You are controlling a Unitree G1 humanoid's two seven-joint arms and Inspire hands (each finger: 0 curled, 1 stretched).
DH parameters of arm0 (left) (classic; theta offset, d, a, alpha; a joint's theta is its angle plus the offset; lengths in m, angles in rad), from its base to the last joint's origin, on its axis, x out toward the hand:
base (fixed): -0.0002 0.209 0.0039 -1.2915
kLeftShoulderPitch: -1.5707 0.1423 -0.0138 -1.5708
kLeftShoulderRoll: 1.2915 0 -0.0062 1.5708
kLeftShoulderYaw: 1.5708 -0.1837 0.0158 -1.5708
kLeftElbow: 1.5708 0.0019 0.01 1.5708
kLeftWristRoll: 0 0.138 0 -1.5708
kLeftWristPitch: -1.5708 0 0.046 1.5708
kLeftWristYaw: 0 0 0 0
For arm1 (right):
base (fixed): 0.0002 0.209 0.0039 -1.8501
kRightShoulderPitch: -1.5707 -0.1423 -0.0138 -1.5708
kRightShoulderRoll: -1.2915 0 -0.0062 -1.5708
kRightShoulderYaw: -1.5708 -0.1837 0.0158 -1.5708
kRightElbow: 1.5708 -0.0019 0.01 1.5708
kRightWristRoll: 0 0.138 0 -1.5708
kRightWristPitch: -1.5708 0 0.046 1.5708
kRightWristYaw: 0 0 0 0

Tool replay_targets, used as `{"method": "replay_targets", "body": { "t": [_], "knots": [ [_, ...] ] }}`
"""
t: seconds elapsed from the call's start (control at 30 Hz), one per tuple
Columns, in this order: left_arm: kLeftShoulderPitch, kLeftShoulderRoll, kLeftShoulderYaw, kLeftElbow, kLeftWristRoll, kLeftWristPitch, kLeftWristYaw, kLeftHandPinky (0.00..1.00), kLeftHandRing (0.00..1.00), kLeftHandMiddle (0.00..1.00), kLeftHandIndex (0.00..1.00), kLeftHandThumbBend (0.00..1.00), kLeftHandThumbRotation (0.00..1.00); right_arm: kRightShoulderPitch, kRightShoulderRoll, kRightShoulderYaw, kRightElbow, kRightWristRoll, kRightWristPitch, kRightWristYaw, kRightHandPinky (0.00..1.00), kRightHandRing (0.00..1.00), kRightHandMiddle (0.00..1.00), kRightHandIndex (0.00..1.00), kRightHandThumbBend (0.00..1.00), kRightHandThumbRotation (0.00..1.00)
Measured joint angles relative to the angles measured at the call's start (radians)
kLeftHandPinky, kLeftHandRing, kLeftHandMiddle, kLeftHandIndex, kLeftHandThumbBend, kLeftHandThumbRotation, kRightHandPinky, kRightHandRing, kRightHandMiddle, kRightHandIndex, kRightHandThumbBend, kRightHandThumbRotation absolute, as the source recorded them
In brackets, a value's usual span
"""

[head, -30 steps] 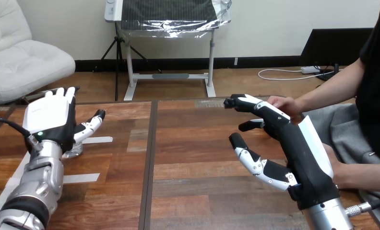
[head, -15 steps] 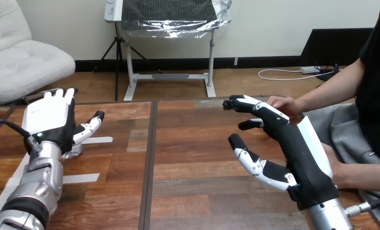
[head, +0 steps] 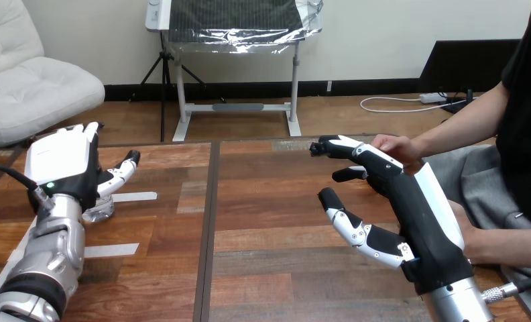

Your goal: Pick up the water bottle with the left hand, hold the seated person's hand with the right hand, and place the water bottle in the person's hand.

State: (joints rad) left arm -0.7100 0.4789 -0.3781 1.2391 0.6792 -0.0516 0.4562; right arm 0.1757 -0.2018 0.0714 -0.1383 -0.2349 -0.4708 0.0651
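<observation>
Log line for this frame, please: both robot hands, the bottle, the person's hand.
left hand: open, in front of water bottle, no grip | right hand: open, beside person's hand, contact unclear | water bottle: on table

No legible text, label or number anywhere, apparently.

Table (head: 269,215) – wood planks w/ slight sheen; right hand (head: 420,208) glossy plastic shell.

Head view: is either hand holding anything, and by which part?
Nothing held: left hand open by the bottle; right hand open beside the person's hand.
</observation>
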Motion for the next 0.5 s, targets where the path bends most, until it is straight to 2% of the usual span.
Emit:
{"method": "replay_targets", "body": {
  "t": [0.5],
  "knots": [
    [0.003, 0.005, -0.008, -0.023, -0.001, 0.006, -0.012, 0.87, 0.9, 0.92, 0.9, 0.49, 1.0, 0.0, 0.0, 0.0, 0.0, -0.001, 0.0, 0.0, 0.68, 0.81, 0.82, 0.72, 0.32, 0.0]
  ]
}}
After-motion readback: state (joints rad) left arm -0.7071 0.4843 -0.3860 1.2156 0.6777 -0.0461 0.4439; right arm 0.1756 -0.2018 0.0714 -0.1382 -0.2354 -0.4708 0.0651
